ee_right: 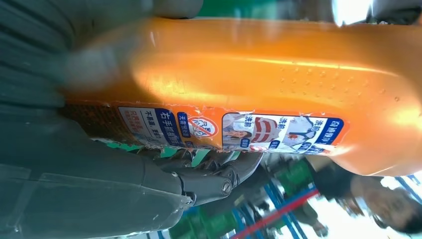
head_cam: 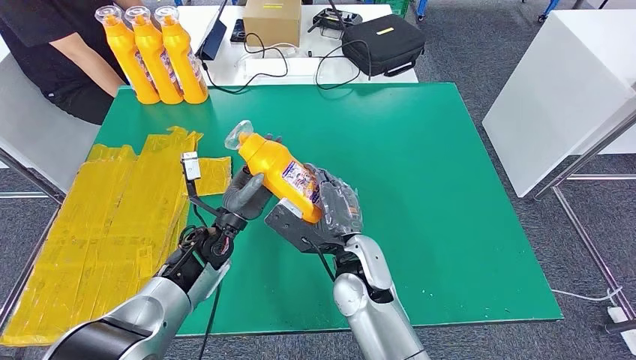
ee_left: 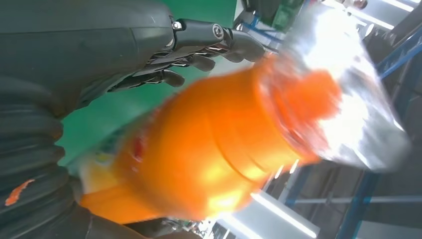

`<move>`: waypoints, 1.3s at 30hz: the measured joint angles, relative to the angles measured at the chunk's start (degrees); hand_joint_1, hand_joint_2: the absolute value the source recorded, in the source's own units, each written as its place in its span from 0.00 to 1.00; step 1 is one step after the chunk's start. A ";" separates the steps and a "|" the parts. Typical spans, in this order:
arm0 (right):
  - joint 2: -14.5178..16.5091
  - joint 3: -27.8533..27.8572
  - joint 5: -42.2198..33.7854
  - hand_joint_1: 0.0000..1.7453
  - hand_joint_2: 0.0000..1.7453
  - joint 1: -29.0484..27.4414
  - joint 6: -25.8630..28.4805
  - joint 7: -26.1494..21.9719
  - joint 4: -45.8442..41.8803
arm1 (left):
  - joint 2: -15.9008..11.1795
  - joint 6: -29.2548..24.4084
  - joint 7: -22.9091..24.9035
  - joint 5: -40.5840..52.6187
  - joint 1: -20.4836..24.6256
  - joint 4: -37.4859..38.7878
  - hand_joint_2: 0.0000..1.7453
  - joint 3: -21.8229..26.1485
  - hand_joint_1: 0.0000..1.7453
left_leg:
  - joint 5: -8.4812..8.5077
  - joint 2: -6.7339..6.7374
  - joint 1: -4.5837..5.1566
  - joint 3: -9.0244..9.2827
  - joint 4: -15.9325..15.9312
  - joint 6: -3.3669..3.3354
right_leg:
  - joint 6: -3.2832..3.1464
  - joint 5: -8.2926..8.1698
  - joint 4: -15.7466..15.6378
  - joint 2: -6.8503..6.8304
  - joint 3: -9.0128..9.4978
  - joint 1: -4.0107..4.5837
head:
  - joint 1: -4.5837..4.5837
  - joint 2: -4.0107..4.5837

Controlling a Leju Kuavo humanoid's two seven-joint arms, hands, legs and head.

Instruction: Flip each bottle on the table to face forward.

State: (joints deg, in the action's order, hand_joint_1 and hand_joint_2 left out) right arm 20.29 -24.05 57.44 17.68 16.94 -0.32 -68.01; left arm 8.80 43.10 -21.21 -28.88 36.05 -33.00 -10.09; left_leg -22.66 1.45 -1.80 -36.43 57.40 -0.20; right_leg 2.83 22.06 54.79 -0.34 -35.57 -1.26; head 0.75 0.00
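Item: orange bottle (head_cam: 281,174), clear cap, printed label on one side. Location — held in the air above the middle of the green surface (head_cam: 450,187), tilted, cap end pointing up and away toward the far left, base end low and toward the robot.

Holder, right hand (head_cam: 322,214): wrapped around the lower body of the bottle from beneath; the right wrist view shows its dark fingers (ee_right: 209,172) curled along the labelled side. It grips the bottle.

Holder, left hand (head_cam: 244,193): against the bottle's near-left flank, thumb raised alongside it. In the left wrist view the fingers (ee_left: 199,50) lie stretched past the shoulder of the bottle rather than closed round it; whether this hand grips or merely steadies cannot be told.

Related stock: three like bottles (head_cam: 154,56) standing upright in a close row at the far left corner of the surface, just in front of a seated person (head_cam: 52,52). Yellow taped sheeting (head_cam: 112,225) covers the left edge.

Step in hand, as judged: mid-turn of one bottle between both hands — the reorientation itself, not the pick or the set-down.

Next move calls for: finishing the rotation so the label faces forward, bringing the bottle upright, then lowering it base-first onto the surface. The smooth plastic could slip during the hand-to-hand change, so one hand should hold firm throughout.
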 joint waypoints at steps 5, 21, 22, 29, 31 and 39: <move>0.62 -4.52 -8.64 1.00 1.00 3.22 2.89 2.84 7.54 | -0.45 -1.23 -0.07 -1.52 0.14 0.00 1.00 -1.40 0.00 | 0.02 0.01 0.00 0.00 0.00 0.00 | 0.00 0.00 0.01 0.00 -0.02 0.00 | 0.01 0.00; 0.37 -17.58 -24.08 1.00 1.00 14.51 6.34 7.02 24.56 | -1.68 -3.39 2.18 -3.68 1.08 0.50 1.00 -3.53 0.00 | 0.07 0.04 0.00 0.00 0.02 0.01 | 0.00 -0.01 0.01 0.02 -0.12 0.00 | 0.01 0.00; 0.37 -17.83 -24.10 1.00 1.00 14.82 6.35 7.05 24.94 | -1.68 -3.46 2.18 -3.67 1.12 0.54 1.00 -3.58 0.00 | 0.07 0.04 0.00 0.00 0.02 0.01 | 0.00 -0.01 0.01 0.02 -0.12 0.00 | 0.01 0.00; 0.30 -19.86 -24.14 1.00 1.00 16.30 6.32 9.10 26.40 | -1.75 -4.45 1.97 -2.63 1.33 0.99 1.00 -4.37 0.00 | 0.07 0.05 0.00 -0.01 0.02 0.01 | 0.00 -0.01 0.02 0.03 -0.14 0.00 | 0.00 0.00; 0.20 -20.83 -24.41 1.00 1.00 16.65 6.33 9.86 26.70 | -2.01 -4.72 1.49 -1.89 1.31 1.05 1.00 -4.75 0.00 | 0.07 0.05 0.00 -0.02 0.02 0.01 | 0.00 -0.02 0.02 0.03 -0.14 0.00 | -0.01 0.00; 0.12 -25.16 -26.11 1.00 1.00 17.45 7.20 10.80 27.76 | -3.66 -7.56 -1.85 3.47 0.54 -0.06 1.00 -6.56 0.00 | 0.07 0.04 0.00 -0.04 0.02 0.02 | 0.00 -0.01 0.04 0.01 -0.16 0.01 | 0.01 0.00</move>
State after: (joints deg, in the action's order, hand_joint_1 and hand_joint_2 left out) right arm 20.41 -49.21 31.33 35.13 24.14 10.49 -40.26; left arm 5.14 35.54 -23.06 -25.41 36.58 -33.07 -16.65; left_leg -22.59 1.49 -1.80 -36.48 57.42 -0.18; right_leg 2.83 22.05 54.83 -0.32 -35.73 -1.25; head 0.76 0.00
